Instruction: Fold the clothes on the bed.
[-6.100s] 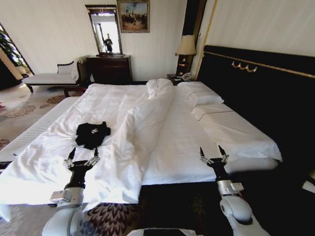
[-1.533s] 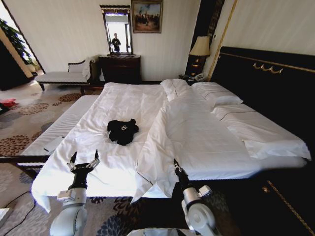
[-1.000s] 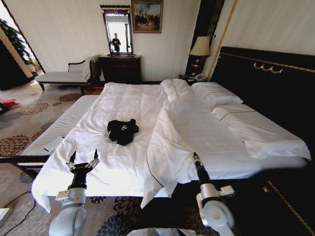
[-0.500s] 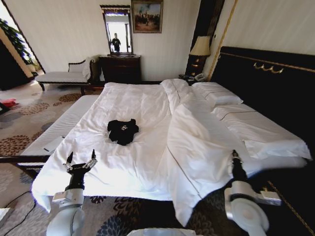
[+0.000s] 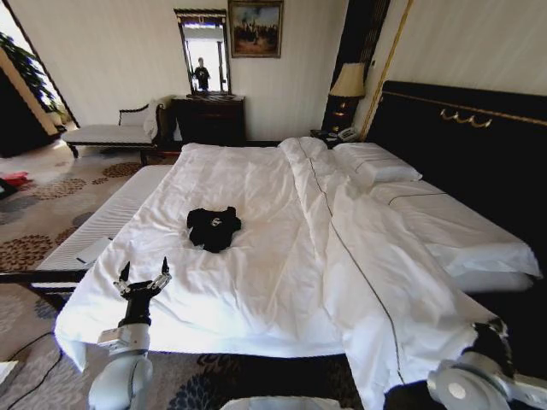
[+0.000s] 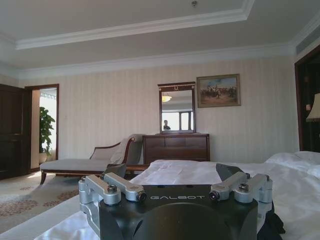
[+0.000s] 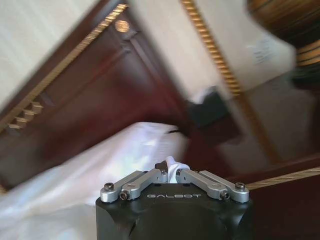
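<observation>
Item — black T-shirt (image 5: 213, 227): lying bunched on the white duvet (image 5: 256, 256), on the left half of the bed (image 5: 51, 282) as the robot faces it, well apart from both arms. It is sitting crumpled rather than flat, so judged unfolded; no pincer is touching it. A dark edge of it is also showing past the left pincer in the left wrist view.

Duvet: spreading across the bed, with one corner being drawn out over the near right side, hanging off the mattress edge. Judged purpose — smoothing the bedding into a flat place for folding.

Right pincer (image 7: 168, 172): low at the near right corner of the bed in the head view (image 5: 487, 337), fingers drawn together and pinching a small tuft of white cloth — the duvet corner. This grip is accounting for the stretched, draped line of the duvet.

Left pincer (image 5: 143, 280): hovering over the near left edge of the bed, short of the T-shirt, fingers (image 6: 122, 186) standing wide apart and holding nothing. Judged to be waiting while the right arm is handling the bedding.

Pillows (image 5: 376, 164): lying at the far right by the dark headboard (image 5: 461, 128), clear of the work.

Beyond the bed: a pale bench (image 5: 107, 132), a dark dresser (image 5: 211, 118) and a lamp (image 5: 348, 81) standing against the far wall.
</observation>
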Motion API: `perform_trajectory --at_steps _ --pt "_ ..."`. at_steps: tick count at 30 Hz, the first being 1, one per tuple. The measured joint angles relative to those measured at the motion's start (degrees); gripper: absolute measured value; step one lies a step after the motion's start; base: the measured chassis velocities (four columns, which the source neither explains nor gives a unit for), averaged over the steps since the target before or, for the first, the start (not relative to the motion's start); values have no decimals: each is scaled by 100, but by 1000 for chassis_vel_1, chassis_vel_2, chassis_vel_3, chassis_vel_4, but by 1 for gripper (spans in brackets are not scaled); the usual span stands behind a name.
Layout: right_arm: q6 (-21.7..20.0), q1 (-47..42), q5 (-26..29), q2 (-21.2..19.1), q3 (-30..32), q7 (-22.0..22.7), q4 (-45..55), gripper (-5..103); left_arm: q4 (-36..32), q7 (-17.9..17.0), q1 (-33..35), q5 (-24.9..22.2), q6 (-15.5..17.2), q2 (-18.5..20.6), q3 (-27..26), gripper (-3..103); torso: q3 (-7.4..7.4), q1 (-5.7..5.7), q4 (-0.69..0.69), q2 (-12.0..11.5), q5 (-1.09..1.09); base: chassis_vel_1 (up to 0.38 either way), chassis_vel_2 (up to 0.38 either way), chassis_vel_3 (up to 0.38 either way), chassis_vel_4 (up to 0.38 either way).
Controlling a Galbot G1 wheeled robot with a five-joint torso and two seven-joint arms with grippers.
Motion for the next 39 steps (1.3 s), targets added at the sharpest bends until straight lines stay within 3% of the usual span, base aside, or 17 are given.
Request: perform_trajectory --at_steps 15,20,21,22,23,25,28,33,34,39 --pt "-101 -228 -189 133 455 296 -607 0 517 -1 -347 -228 15 193 183 100 0 1 7 0 -1 0 0 0 0" --pt "-224 -192 -274 181 474 292 -747 0 613 -2 -434 -322 22 305 223 100 0 1 2 0 -2 0 0 0 0" --pt "-259 -138 -304 199 419 281 -800 -2 645 -4 -464 -329 25 327 236 100 0 1 -5 0 -3 0 0 0 0" --pt "-264 -93 -337 215 368 233 -820 3 670 -7 -487 -330 29 342 247 100 0 1 -13 0 -5 0 0 0 0" --pt "-264 -93 -337 215 368 233 -820 3 670 -7 -487 -330 29 342 247 100 0 1 -13 0 -5 0 0 0 0" --pt "-263 -14 -409 236 265 62 -793 14 706 -6 -516 -330 31 349 266 100 0 0 -13 0 -3 0 0 0 0" --pt "-306 -19 -431 244 220 18 -629 24 725 -6 -525 -327 31 347 262 100 0 0 -4 0 -5 0 0 0 0" --pt "-650 -172 -326 208 281 379 -69 46 732 -6 -520 -307 31 305 169 100 0 0 -3 0 -5 0 0 0 0" --pt "-650 -172 -326 208 281 379 -69 46 732 -6 -520 -307 31 305 169 100 0 0 -3 0 -5 0 0 0 0" --pt "-860 -95 -227 51 224 448 353 69 608 -6 -433 -217 32 231 117 100 0 0 -1 0 -4 0 0 0 0"
